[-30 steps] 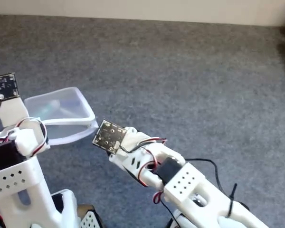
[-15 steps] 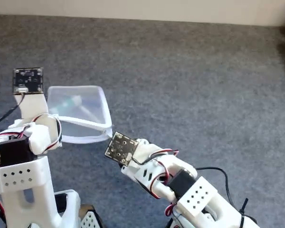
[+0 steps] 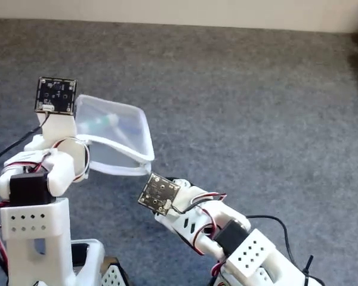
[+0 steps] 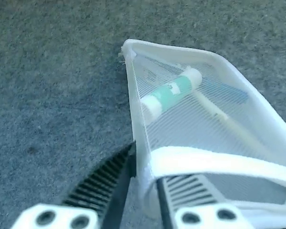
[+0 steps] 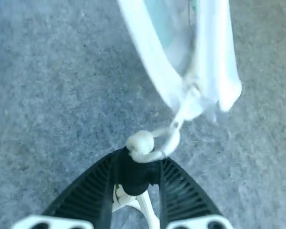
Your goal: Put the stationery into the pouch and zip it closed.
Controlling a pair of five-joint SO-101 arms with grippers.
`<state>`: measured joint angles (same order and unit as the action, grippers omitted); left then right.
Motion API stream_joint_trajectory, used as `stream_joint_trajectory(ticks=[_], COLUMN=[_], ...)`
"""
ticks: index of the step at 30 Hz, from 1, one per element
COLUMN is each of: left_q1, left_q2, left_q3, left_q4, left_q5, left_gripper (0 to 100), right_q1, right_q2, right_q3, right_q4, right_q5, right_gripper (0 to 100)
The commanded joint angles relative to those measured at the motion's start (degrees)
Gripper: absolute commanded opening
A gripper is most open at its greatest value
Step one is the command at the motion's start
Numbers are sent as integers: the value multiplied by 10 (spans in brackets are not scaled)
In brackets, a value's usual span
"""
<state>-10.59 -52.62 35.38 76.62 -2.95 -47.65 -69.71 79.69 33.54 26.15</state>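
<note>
The white plastic left arm and right arm had little round holes, red wires and dark square boards. The right gripper had black ribbed fingers.

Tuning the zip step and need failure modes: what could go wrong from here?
1. The right gripper holds the zipper pull only by its small bead, right at the tip; a tug may pop it out.
2. The left gripper pinches just a thin edge of the pouch; the mesh may slip, or the pouch may drag along rather than zip.
3. The green tube lies loose inside and could slide against the zip line.
</note>
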Motion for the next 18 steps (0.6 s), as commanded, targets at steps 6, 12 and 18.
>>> stream_joint_trajectory(ticks=[6, 12, 18], left_q1=[73, 123, 156], left_q2=[-2, -4, 0], left_q3=[-10, -28, -45], left_q4=[-67, -76, -81], left_q5=[-4, -4, -7], left_gripper=[171, 171, 172], right_q1=[7, 7, 7], right_q2=[-22, -22, -22], right_q3=[21, 44, 44], right_q4=[-35, -66, -66], right_q5=[7, 9, 9], right_gripper=[5, 5, 5])
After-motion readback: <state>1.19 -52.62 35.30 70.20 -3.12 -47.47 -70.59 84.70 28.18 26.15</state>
